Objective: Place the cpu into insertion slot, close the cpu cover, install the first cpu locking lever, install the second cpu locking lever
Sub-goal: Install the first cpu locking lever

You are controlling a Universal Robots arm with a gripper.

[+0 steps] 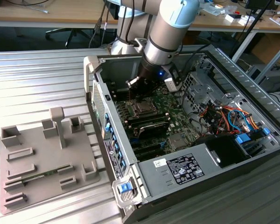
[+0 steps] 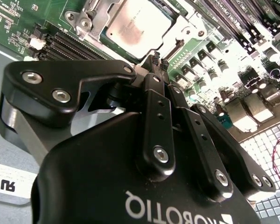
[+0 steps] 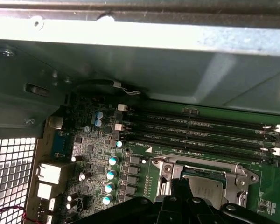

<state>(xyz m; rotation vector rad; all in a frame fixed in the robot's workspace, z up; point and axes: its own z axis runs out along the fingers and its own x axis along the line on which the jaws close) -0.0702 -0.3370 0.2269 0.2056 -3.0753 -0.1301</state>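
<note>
Exterior view first: the grey Universal Robots arm reaches down into the open grey metal computer case (image 1: pixel 252 154) lying on the ribbed metal worktop (image 1: pixel 37 84), with the black gripper (image 1: pixel 141 84) poised just above the processor socket on the green motherboard (image 1: pixel 177 116); in the second wrist view the gripper (image 2: pixel 158 63) has its fingers (image 2: pixel 154 59) drawn together to a narrow tip with nothing visibly between them, just beside the socket's edge. The cpu (image 2: pixel 135 25), a flat square chip with a silvery metal top, already lies seated in the socket; the cpu cover (image 3: pixel 203 165), a thin silvery square frame, appears to lie flat around it, so by my judgement the work now concerns the locking levers, though which lever is in hand I cannot tell. Doing this well calls for pressing on the thin lever alone; keeping clear of the chip's top; moving slowly so the tip does not slip. Black memory slots (image 3: pixel 200 128) run near the socket; small blue-topped capacitors (image 3: pixel 113 161) stand close by; bundled orange and blue cables (image 1: pixel 228 116) crowd the case's far side; a grey moulded fixture tray (image 1: pixel 42 158) lies well apart.
</note>
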